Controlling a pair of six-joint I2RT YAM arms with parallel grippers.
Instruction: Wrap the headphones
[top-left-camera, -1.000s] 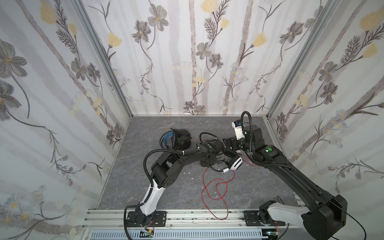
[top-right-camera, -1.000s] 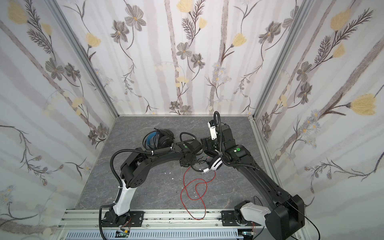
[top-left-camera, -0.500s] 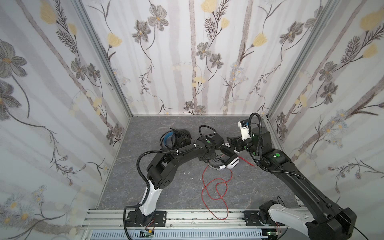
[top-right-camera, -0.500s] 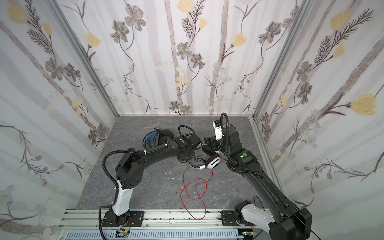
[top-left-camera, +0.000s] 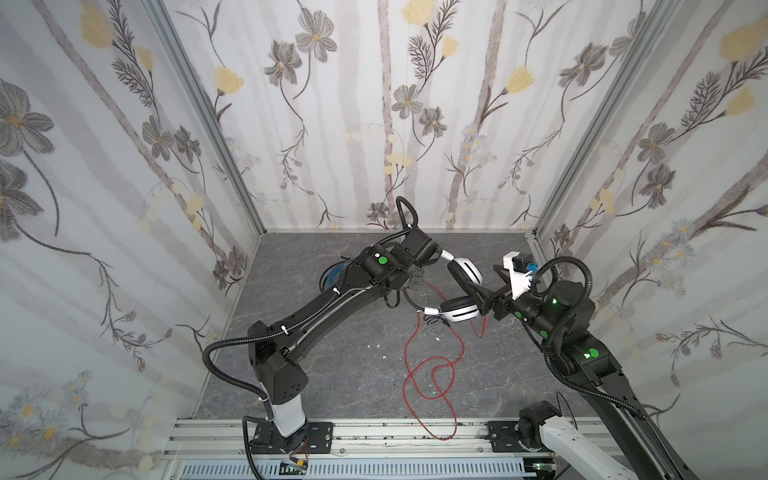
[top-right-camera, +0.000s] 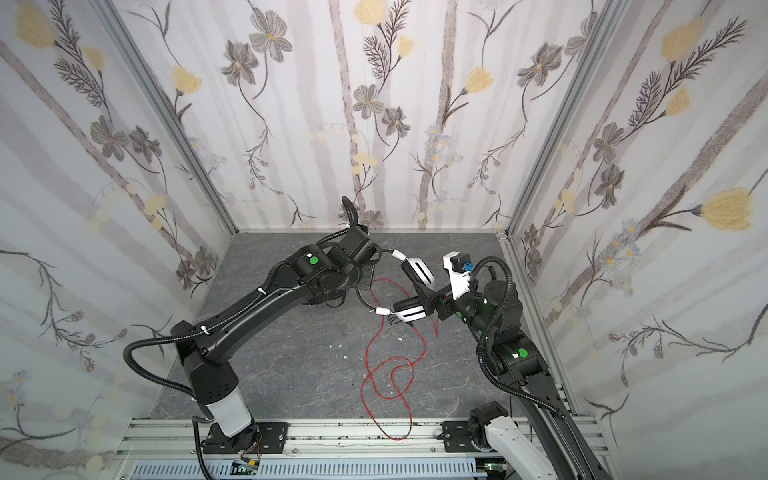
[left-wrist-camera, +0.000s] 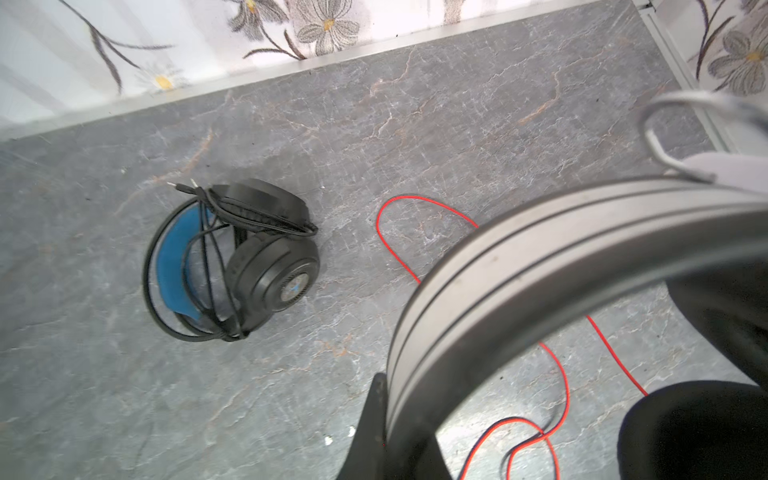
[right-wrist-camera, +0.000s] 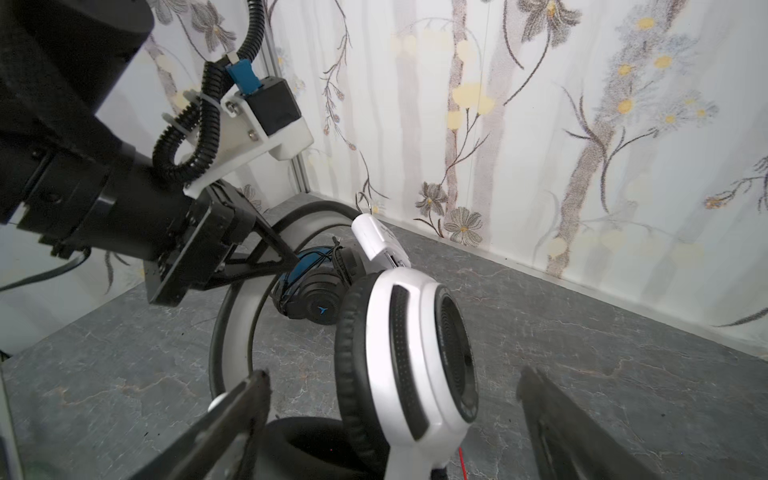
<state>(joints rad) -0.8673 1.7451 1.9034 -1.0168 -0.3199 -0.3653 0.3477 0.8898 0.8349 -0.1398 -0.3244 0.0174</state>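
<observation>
The white headphones (top-left-camera: 466, 269) with black earpads hang from my left gripper (top-left-camera: 417, 279), which is shut on the grey headband (left-wrist-camera: 540, 257). That grip also shows in the right wrist view, with the left gripper (right-wrist-camera: 286, 259) on the band. My right gripper (right-wrist-camera: 395, 399) is open, and its fingers (right-wrist-camera: 243, 409) stand wide on either side of one white ear cup (right-wrist-camera: 415, 353) without touching it. The red cable (top-left-camera: 432, 370) trails in loops over the table to the front rail. The black headphones (left-wrist-camera: 266, 266) with a blue band lie behind, their black cable wound around them.
Flowered walls close in the grey stone table (top-left-camera: 332, 374) at the back and both sides. An aluminium rail (top-left-camera: 374, 432) runs along the front, and the red cable crosses it. My left arm (top-left-camera: 324, 311) spans the left middle and partly hides the black headphones (top-left-camera: 332, 274).
My left gripper has shut on the headband and raised the white headphones towards the back. My right arm has swung right, its open jaws now around an ear cup.
</observation>
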